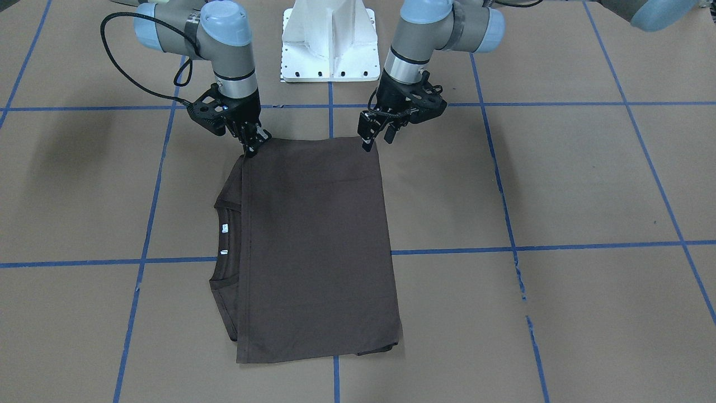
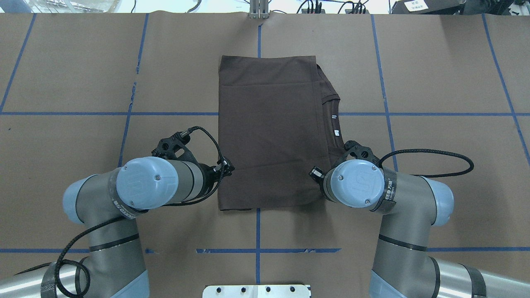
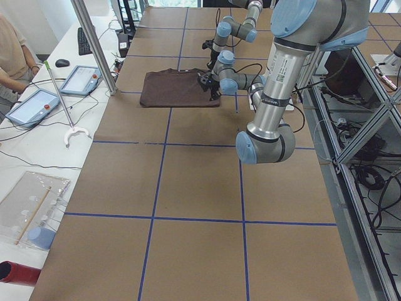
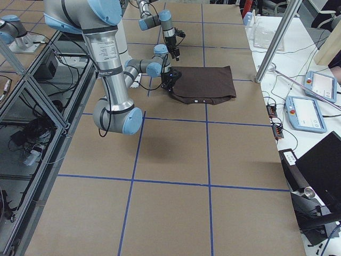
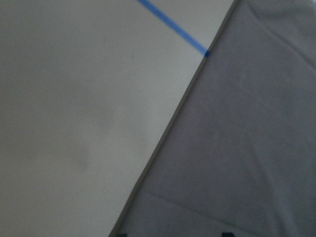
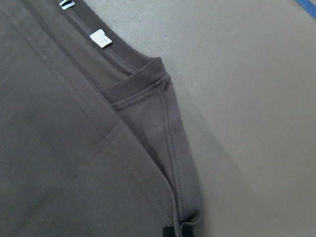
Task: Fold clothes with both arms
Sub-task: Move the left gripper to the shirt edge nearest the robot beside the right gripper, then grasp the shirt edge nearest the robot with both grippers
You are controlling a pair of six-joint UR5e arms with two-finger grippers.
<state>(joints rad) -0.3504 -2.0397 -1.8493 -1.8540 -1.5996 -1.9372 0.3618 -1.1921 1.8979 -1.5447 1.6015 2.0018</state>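
The dark brown-grey T-shirt [image 1: 313, 246] lies folded into a flat rectangle on the table, and it also shows in the overhead view [image 2: 269, 132]. Its ribbed collar [image 6: 118, 57] and white neck labels [image 6: 100, 38] stick out on the right arm's side. My left gripper [image 1: 378, 140] is open, just over the shirt's near corner. The left wrist view shows the shirt's edge [image 5: 247, 148] running between two spread fingertips. My right gripper [image 1: 253, 146] is shut at the other near corner, on the shirt's shoulder [image 6: 183, 217]. In the overhead view my right wrist hides it.
The white pedestal base [image 1: 329, 39] stands behind the shirt. Blue tape lines [image 1: 168, 260] cross the brown table cover. Side benches hold tablets [image 3: 31, 106] [image 4: 306, 114], and a metal post [image 3: 94, 44] stands by the table's far edge.
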